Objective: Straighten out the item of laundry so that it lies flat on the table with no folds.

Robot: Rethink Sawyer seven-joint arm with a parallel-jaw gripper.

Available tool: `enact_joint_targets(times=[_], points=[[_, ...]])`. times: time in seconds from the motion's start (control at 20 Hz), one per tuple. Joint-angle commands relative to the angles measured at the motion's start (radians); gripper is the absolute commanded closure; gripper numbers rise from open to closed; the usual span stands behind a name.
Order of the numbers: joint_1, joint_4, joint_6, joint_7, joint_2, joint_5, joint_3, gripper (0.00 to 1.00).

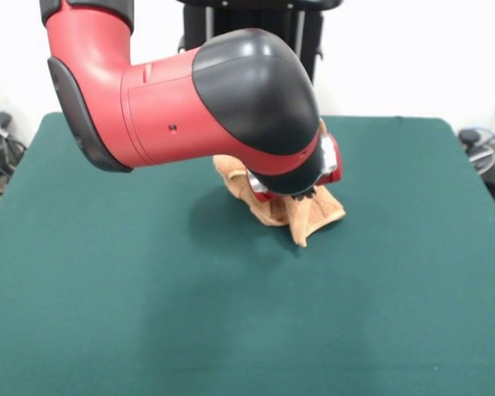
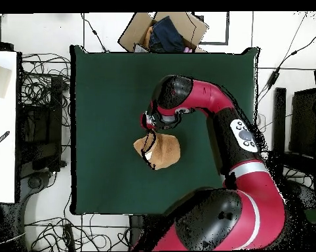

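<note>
Beneath my gripper lies the orange-tan towel, bunched into a rumpled heap near the middle of the table. My wrist covers the fingers in both views, so I cannot tell whether they are parted or closed, nor whether they hold any cloth. In the front view the gripper sits directly over the towel, and one pointed flap of it spills out onto the felt below my wrist.

Past the table edge farthest from my base sits an open cardboard box on the floor, with dark blue and dark grey cloth piled inside it; I cannot make out what the pieces are.

Dark green felt covers the whole tabletop, and the towel takes up only a small part of it. Around the table the floor is pale, with black cables tangled along one side and more trailing on the other. A white surface stands beyond the cables.

My own arm is the main obstruction: its red and black elbow fills the front view above the towel and hides the heap's far part.
</note>
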Motion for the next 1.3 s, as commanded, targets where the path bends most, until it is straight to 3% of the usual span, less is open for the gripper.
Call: enact_joint_targets(times=[0.05,0.45,0.8,1.3], points=[[0.012,0.04,-0.054,-0.154,0.024,-0.041,0.039,1.0],[0.01,0.031,-0.042,-0.166,0.03,-0.036,0.045,1.0],[0.058,-0.213,0.194,-0.256,0.093,-0.049,0.057,1.0],[0.06,-0.345,0.331,-0.367,0.161,-0.079,0.064,1.0]])
